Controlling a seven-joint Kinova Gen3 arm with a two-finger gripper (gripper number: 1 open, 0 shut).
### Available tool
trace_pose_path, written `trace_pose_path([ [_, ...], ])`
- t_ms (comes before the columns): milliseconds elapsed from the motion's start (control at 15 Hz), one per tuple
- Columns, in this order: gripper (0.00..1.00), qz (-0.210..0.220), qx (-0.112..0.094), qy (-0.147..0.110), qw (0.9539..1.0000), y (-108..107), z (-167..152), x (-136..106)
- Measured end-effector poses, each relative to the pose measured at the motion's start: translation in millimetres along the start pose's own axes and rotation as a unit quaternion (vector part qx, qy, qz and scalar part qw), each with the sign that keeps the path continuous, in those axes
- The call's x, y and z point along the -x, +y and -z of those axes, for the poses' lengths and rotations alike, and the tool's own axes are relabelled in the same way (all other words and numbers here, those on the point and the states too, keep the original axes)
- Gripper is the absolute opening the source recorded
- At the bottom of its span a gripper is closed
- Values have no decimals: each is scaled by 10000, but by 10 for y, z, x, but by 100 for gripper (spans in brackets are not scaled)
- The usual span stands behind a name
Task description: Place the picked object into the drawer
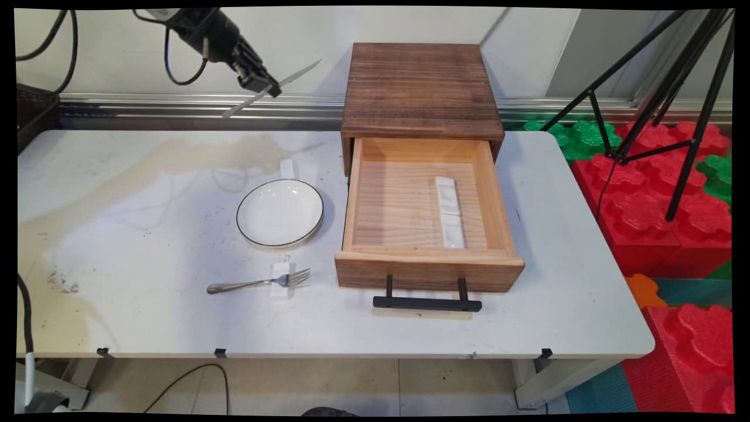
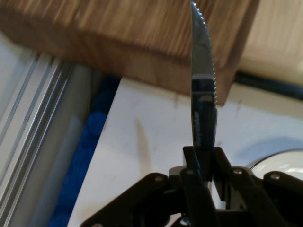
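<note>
high at the upper left, the black claw [image 1: 261,82] is clamped on a table knife [image 1: 270,89], gripping it near the middle, well above the white bench [image 1: 146,234]. the knife is tilted, its serrated blade toward a dark wooden box [image 1: 419,88]. the box's light wooden drawer [image 1: 428,266] is pulled open, with a white ceramic rest [image 1: 449,212] inside. left of the drawer sits a white plate [image 1: 280,212] with a dark rim. nearer the front edge, a fork [image 1: 258,283] lies with its tines on a small white rest [image 1: 280,274].

Robot lab (tripod [image 1: 674,99], foam blocks [image 1: 656,217])
</note>
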Motion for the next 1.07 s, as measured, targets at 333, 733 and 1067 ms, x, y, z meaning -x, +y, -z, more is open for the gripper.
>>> trace_pose_path([
  [333,0,-301,169,192,9992,253,57,-374],
  [733,0,-644,461,328,9963,674,14,-773],
  [1067,0,-914,707,449,9923,1016,-180,-1104],
])
